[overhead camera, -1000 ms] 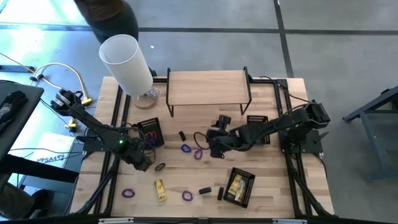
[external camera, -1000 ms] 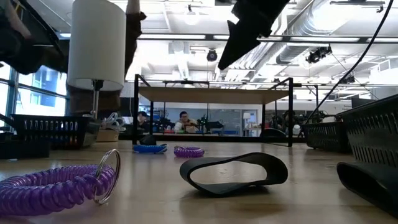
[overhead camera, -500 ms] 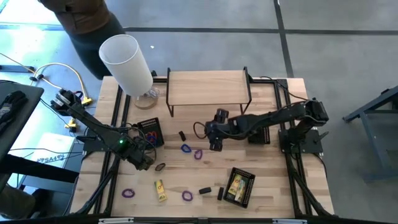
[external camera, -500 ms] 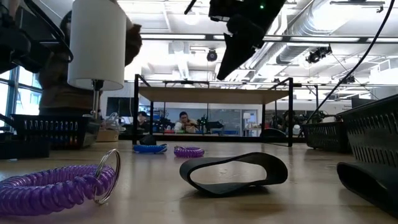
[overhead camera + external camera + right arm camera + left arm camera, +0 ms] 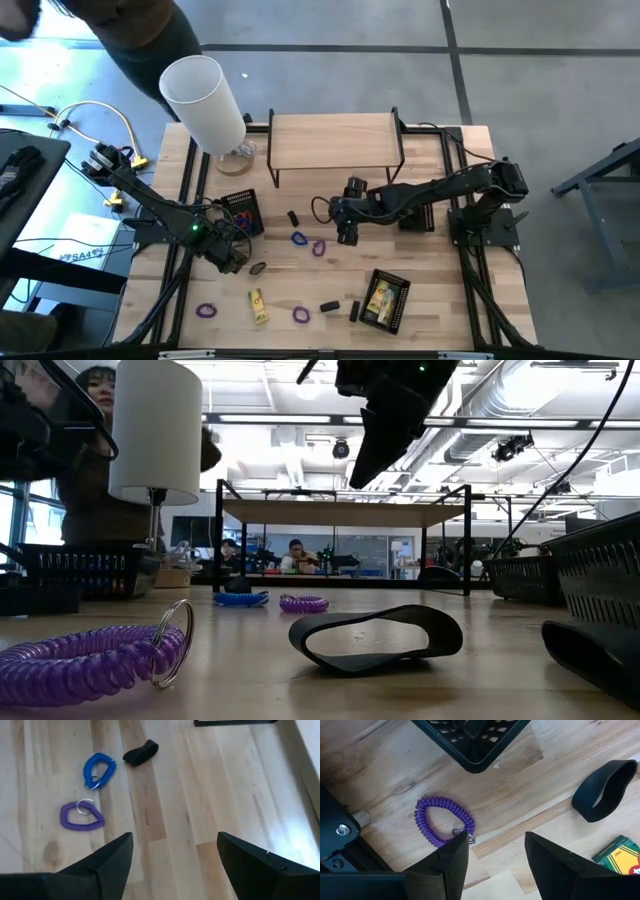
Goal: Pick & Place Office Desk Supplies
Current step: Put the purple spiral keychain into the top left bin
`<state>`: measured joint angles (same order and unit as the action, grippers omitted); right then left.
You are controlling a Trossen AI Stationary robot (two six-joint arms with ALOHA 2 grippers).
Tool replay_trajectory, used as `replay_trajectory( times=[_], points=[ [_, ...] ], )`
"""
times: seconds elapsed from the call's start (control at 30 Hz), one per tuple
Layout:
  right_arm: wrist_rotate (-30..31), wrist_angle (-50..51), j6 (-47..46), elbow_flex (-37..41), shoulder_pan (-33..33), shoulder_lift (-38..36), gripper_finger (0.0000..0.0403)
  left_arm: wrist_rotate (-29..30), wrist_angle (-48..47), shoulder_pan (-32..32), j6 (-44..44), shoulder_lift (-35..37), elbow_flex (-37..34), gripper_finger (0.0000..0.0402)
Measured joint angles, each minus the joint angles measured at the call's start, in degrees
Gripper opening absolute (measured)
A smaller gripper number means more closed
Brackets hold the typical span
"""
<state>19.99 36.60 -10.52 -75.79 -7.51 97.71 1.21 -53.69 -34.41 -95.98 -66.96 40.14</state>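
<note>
My left gripper (image 5: pixel 232 258) points down, open, over bare wood beside a purple coil loop (image 5: pixel 445 820) and touches nothing. A black band (image 5: pixel 605 790) and a yellow crayon box (image 5: pixel 617 852) lie near it. My right gripper (image 5: pixel 345 232) hangs open above the table's middle, slanting down. Just ahead of it a blue coil (image 5: pixel 98 769), a purple coil (image 5: pixel 81 816) and a small black block (image 5: pixel 140 751) lie flat on the wood. More purple coils (image 5: pixel 206 311) (image 5: pixel 300 314) and black blocks (image 5: pixel 328 306) lie near the front edge.
A black mesh tray (image 5: pixel 241 211) stands just beyond my left gripper, and another (image 5: pixel 385 299) with a yellow item stands at front right. A wooden shelf (image 5: pixel 335 140) and a white cylinder lamp (image 5: pixel 205 100) stand at the back. A person (image 5: pixel 90 460) stands past the far left corner.
My right gripper has sunk a little and turned at the wrist, staying open. The person behind the lamp has shifted.
</note>
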Motion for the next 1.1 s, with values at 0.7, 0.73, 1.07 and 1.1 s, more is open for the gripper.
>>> replay_trajectory(
  times=[0.7,0.73,1.07,1.1],
  points=[
    [-0.57,-7.77,-10.77,0.0,-7.76,0.0,0.0278,-0.17,-0.02,0.0,0.0,0.0,0.0,0.0187],
    [-0.57,-8.45,-10.89,0.0,-8.24,0.0,0.0278,-0.17,-0.02,0.0,0.0,0.0,0.0,0.0187],
    [-0.46,-14.01,-11.28,0.02,-10.07,0.0,0.0278,-0.17,-0.02,0.0,0.0,0.0,0.0,0.0187],
    [-0.46,-14.13,-11.84,0.02,-10.16,0.0,0.0278,-0.17,-0.04,0.0,0.0,0.0,0.0,0.0187]
  ],
)
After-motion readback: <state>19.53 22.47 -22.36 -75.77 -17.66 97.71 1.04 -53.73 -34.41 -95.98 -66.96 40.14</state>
